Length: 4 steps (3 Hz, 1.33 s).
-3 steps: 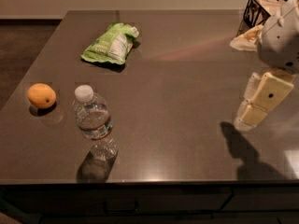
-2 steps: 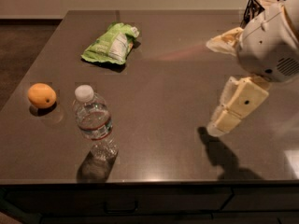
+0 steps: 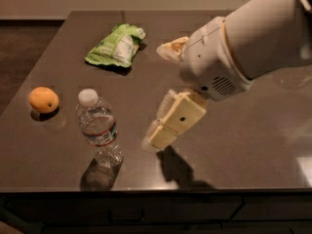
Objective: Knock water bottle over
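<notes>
The bottle is seen upright on the tabletop at lower left. Near it to the right, not touching, the gripper is held at frame centre, spread wide and empty. An orange is seen at left, and a green bag at upper left.

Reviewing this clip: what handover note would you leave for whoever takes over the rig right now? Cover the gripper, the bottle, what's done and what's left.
Gripper: hovers well above the table near its front edge, beside the water bottle, with a gap between them and no contact.
Water bottle: upright, cap on, near the front edge, between the orange and the gripper.
Done: approach only; the bottle is not yet knocked over.
Left: probably sweep the gripper sideways into the bottle to tip it.
The green bag lies at the back, out of the way.
</notes>
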Tool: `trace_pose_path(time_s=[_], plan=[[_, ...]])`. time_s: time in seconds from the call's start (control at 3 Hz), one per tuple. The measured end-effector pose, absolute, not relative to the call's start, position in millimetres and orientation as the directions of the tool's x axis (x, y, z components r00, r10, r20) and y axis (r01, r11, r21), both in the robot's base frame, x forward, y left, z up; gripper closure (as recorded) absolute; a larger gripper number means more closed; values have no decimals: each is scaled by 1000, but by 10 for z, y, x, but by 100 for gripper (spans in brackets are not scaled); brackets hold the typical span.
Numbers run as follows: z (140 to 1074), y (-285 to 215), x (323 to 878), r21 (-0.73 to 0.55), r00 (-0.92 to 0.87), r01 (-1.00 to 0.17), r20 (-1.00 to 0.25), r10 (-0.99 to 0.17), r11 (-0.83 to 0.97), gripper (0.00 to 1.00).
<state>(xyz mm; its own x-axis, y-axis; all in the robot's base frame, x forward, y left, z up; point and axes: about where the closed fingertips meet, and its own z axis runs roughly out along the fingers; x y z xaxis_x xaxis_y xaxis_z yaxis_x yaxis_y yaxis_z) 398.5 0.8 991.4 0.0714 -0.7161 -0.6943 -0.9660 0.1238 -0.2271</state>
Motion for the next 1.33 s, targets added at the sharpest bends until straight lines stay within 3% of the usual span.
trace_pose_path(time_s=[1.0,1.33], plan=[[9566,1056,3916,-218,150,-976,-704,-695,10,0],[9480,1188,3912,-200,169,-979,-689,-705,-39,16]])
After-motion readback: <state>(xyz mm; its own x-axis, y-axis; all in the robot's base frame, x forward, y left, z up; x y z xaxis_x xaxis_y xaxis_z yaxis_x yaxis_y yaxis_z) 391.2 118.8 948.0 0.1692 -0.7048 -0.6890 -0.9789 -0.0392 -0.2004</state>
